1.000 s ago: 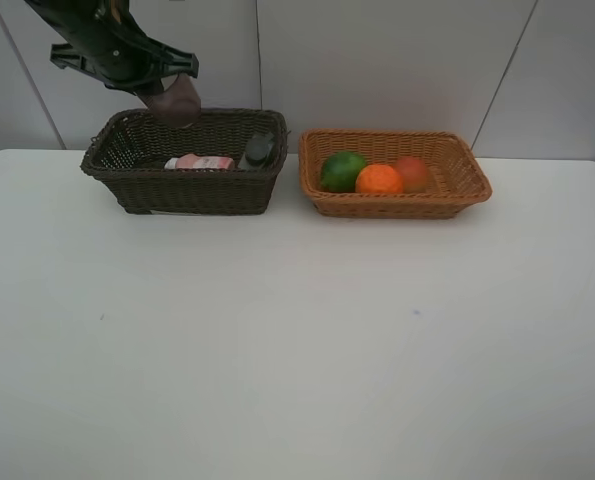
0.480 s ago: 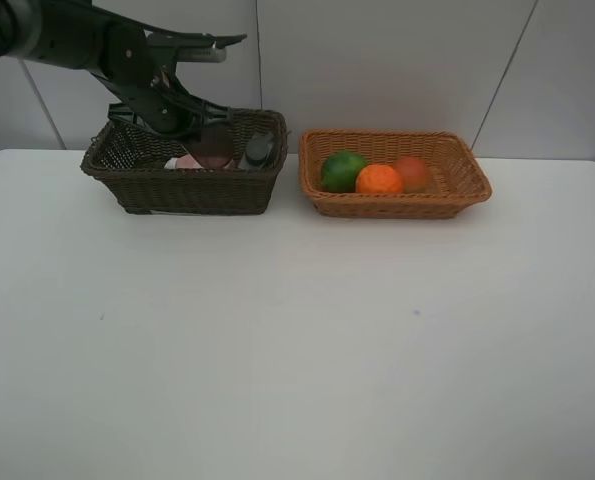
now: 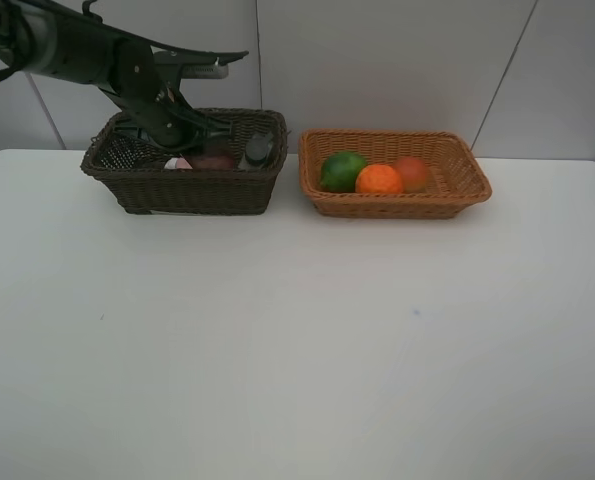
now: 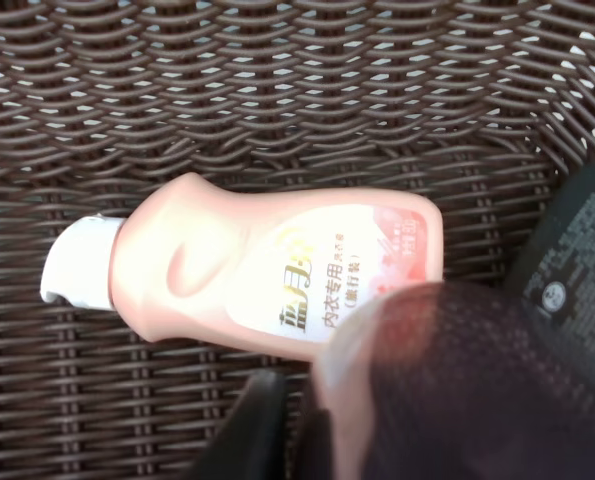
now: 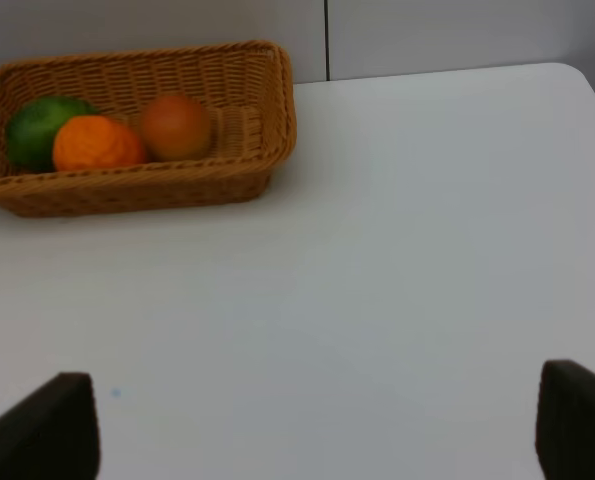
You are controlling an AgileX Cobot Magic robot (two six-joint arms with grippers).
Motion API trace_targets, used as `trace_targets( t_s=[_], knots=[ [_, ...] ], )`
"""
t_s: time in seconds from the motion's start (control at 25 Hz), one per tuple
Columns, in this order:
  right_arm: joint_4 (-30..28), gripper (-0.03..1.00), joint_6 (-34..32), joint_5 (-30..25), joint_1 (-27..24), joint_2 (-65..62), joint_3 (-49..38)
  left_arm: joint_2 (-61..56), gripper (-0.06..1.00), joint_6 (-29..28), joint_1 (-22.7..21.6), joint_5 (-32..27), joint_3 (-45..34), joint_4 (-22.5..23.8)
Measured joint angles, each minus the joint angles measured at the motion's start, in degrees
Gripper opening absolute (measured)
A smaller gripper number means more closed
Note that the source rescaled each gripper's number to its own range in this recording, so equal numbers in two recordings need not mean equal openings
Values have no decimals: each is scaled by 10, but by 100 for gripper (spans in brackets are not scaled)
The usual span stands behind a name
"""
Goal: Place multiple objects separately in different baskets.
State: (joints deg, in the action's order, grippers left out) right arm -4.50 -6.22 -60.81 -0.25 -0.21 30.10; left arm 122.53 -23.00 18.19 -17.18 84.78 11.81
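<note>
My left gripper (image 3: 192, 140) is down inside the dark brown basket (image 3: 177, 190), shut on the translucent mauve cup (image 3: 213, 160). In the left wrist view the cup (image 4: 457, 390) hangs just above the pink white-capped bottle (image 4: 267, 270), which lies flat next to the dark grey bottle (image 4: 577, 250). The light tan basket (image 3: 397, 206) holds the green fruit (image 3: 342, 170), the orange (image 3: 379, 179) and the red-orange fruit (image 3: 412, 172). My right gripper (image 5: 322, 440) is open and empty over the table, out of the exterior view.
The two baskets stand side by side at the back of the white table (image 3: 297, 340), close to the wall. In the right wrist view the tan basket (image 5: 127, 185) is well ahead of the gripper, and the table's right edge is near.
My left arm has come down and moved right, lowering the mauve cup from above the dark basket's rim into the basket beside the pink bottle. The fruits have not moved.
</note>
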Motion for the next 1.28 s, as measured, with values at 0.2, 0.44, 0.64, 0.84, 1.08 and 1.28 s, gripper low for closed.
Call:
trace_targets(
  t_s=[0.2,0.44,0.64,0.84,1.08,1.28],
  knots=[
    [0,92,0,0,0,0,0,0,70,1,0,0,0,-1],
    [0,92,0,0,0,0,0,-9,99,1,0,-23,0,-2],
    [0,92,0,0,0,0,0,-67,100,14,0,-82,0,-2],
    [0,92,0,0,0,0,0,-145,100,22,0,-186,0,-2],
    [0,92,0,0,0,0,0,-270,100,41,0,-248,-49,-2],
    [0,92,0,0,0,0,0,-416,100,42,0,-252,-160,-2]
  ],
)
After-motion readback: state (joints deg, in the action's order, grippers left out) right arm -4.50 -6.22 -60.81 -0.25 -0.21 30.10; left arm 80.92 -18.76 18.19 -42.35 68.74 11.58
